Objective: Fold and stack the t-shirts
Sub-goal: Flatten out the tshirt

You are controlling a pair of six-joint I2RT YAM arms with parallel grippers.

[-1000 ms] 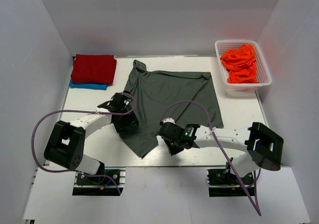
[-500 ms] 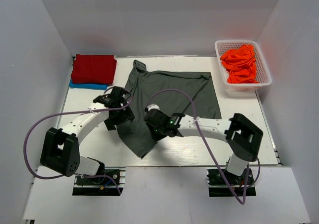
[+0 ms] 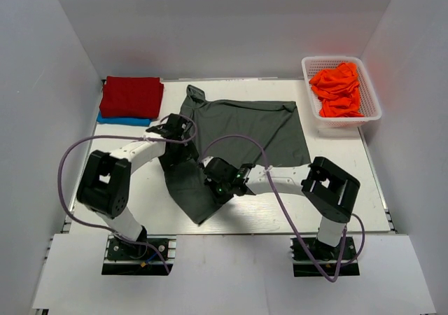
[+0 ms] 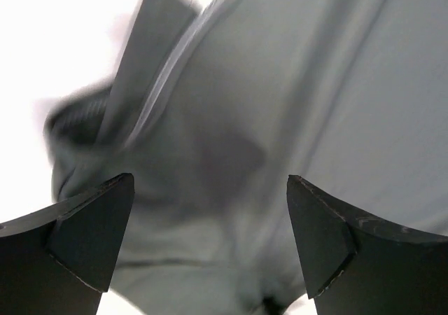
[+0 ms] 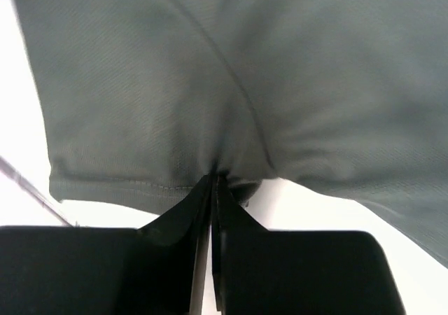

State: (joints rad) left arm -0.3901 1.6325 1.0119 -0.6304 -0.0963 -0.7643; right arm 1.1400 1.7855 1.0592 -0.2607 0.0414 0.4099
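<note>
At the middle of the table (image 3: 336,189): large charcoal-grey t-shirt (image 3: 245,129), lying mostly flat, collar end toward the far left, near-left corner tapering into a narrow tongue toward the arms. At far left, well apart: red t-shirt (image 3: 131,96), folded, stacked on a folded blue t-shirt (image 3: 122,121). At far right: orange t-shirts (image 3: 337,89), crumpled in a white lattice basket (image 3: 311,66). Right gripper (image 5: 213,180): clamped tight on a pinch of the charcoal hem, cloth puckered into radiating creases at the fingertips, white table visible beneath. Left gripper (image 4: 206,238): spread wide, holding nothing, poised just above the shirt's left side near a sleeve; blurred in the wrist view, so contact with the cloth not determinable. Judged handling: light, limp, thin knit; no stiffness to hold a shape, likely to sag, drag and bunch when lifted by a single point. Best taken at hemmed edges or seams, for the firmer bite of doubled cloth, and at two well-separated points along one side, so as to carry a straight fold line across. Likely risk: a thin pinch slipping free, or an unintended second layer caught in the grip.
</note>
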